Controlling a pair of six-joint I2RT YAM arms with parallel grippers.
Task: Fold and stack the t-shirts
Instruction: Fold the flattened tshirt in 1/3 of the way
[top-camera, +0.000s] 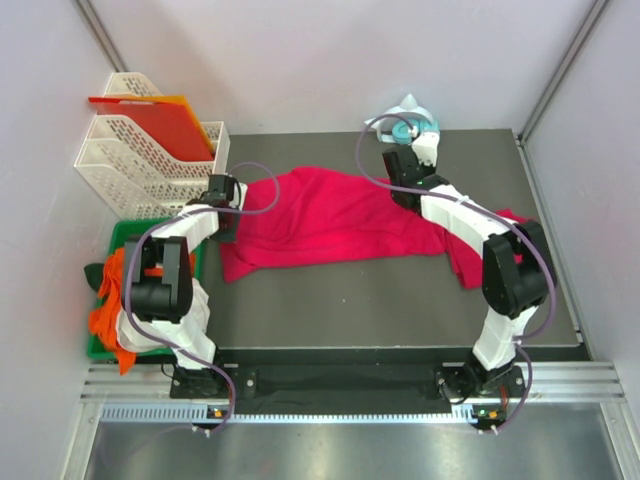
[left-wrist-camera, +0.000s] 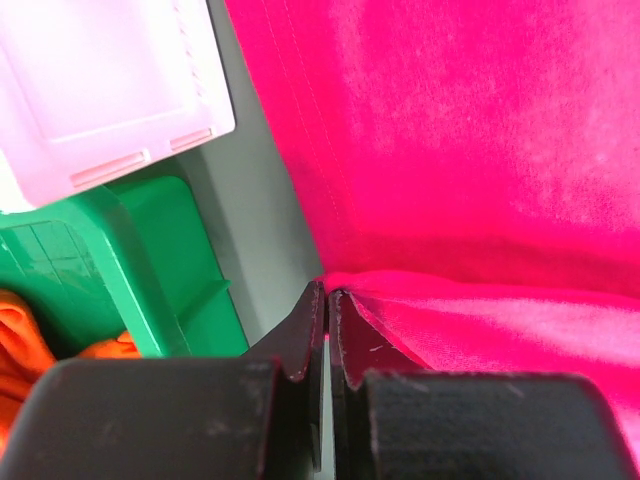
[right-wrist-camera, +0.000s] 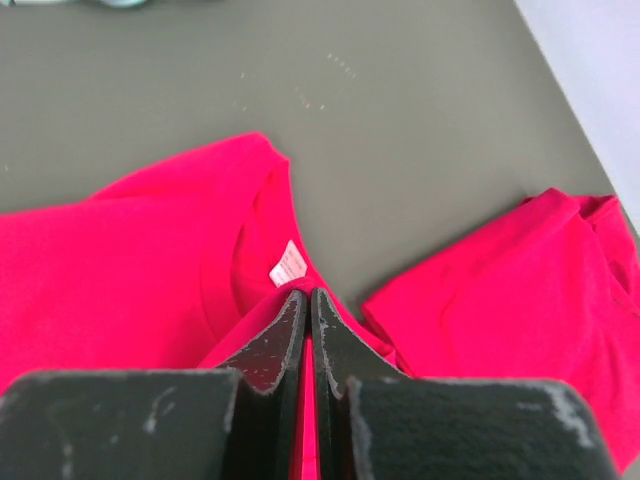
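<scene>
Wrist views: left gripper (left-wrist-camera: 327, 295) pinches the shirt (left-wrist-camera: 450, 150), right gripper (right-wrist-camera: 306, 298) pinches it behind the label (right-wrist-camera: 287, 266); mid-spreading, seemingly, so next calls for an even outward pull.

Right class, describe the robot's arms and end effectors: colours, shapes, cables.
The left arm and right arm have white shells, black joints and looping lilac cables. The left end effector and right end effector each have two black, tapered, scuffed fingers.
</scene>
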